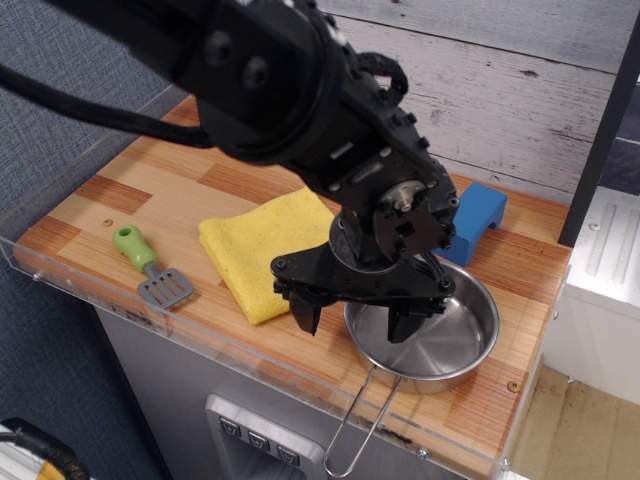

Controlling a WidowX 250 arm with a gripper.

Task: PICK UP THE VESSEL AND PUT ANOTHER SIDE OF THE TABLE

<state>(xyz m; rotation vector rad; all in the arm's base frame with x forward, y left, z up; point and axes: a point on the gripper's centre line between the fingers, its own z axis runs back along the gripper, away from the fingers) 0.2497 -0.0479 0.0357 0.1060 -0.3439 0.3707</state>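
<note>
The vessel (440, 345) is a round shiny steel pan at the front right of the wood-plank table (150, 200). Its thin wire loop handle (355, 430) reaches out over the front acrylic rim. My black gripper (355, 320) is open and hangs low over the pan's left rim. One finger (308, 312) is outside the rim on the left, the other finger (402, 322) is inside the pan. The arm hides the pan's far left edge.
A yellow cloth (260, 250) lies left of the pan, partly under the arm. A green-handled toy spatula (150, 265) lies at the front left. A blue block (478, 215) stands behind the pan. A clear acrylic rim (60, 285) edges the table.
</note>
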